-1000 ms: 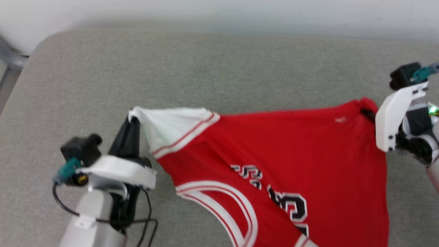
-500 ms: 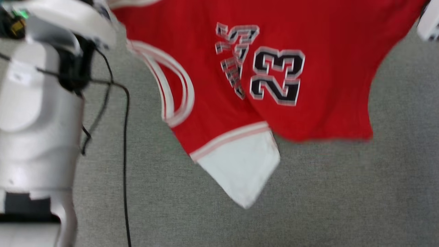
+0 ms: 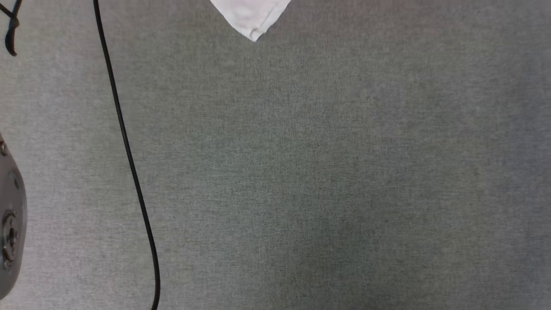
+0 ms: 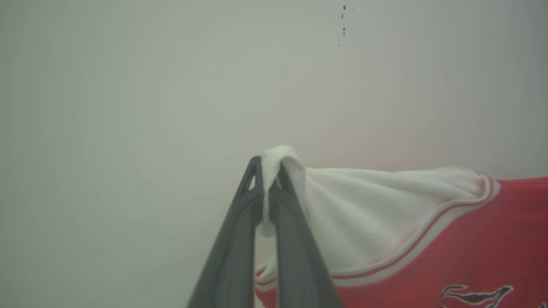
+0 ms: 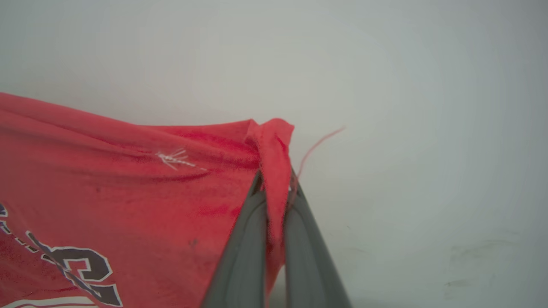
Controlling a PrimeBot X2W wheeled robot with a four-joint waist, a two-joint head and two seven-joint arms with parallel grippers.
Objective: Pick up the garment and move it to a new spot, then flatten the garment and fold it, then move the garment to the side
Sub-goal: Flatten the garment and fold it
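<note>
left claw (image 4: pixel 268 172) clamped on the white sleeve tip of the garment (image 4: pixel 406 231), right claw (image 5: pixel 276 182) pinching its red corner, fabric poking up past both tips, white corner over grey surface (image 3: pixel 301 172)

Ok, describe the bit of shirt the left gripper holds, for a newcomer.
Start from the red garment hanging before the pale wall. Follow its striped trim band to the white sleeve; the left gripper pinches its bunched tip. The corner in the right gripper is plain red.
</note>
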